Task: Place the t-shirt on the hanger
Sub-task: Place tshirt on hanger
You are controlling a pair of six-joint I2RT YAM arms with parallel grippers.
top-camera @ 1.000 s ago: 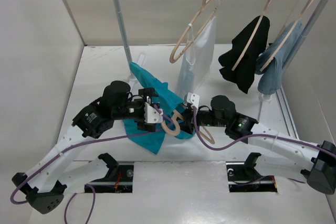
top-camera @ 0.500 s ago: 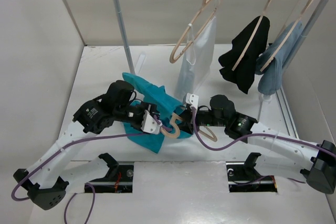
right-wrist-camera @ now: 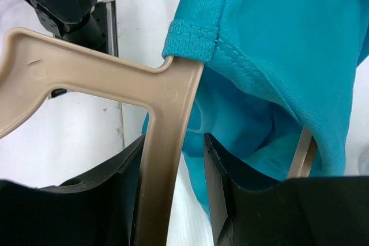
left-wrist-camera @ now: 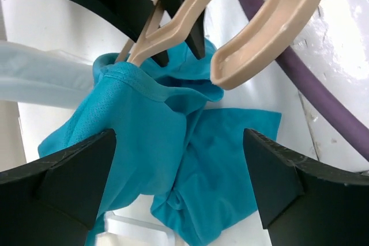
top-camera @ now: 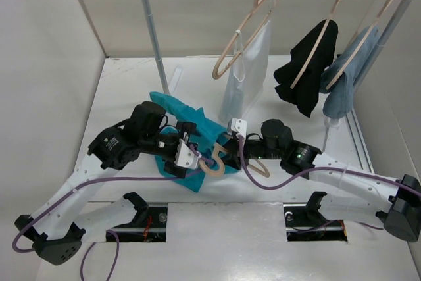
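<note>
The teal t-shirt [top-camera: 200, 126] lies crumpled on the white table between my two arms. Its hem is hooked over one shoulder of the pale wooden hanger [top-camera: 212, 166]. My right gripper [top-camera: 227, 153] is shut on the hanger's bar [right-wrist-camera: 167, 142], with teal cloth [right-wrist-camera: 288, 38] draped over the corner above its fingers. My left gripper [top-camera: 195, 156] is wide open and empty, just left of the hanger's hook. In the left wrist view the gripper [left-wrist-camera: 184, 200] frames the bunched shirt [left-wrist-camera: 150, 136], with the hook [left-wrist-camera: 271, 33] above it.
A clothes rack stands at the back on a metal pole [top-camera: 154, 37]. On it hang a hanger with white cloth [top-camera: 253, 70], a black garment [top-camera: 309, 70] and grey-blue cloth [top-camera: 345, 77]. Purple cables [top-camera: 131, 174] trail from both arms.
The shirt's raised top edge has sunk and shifted left, away from the pole. My left gripper has moved toward the front, close to the hanger's hook. The right gripper edged slightly left.
</note>
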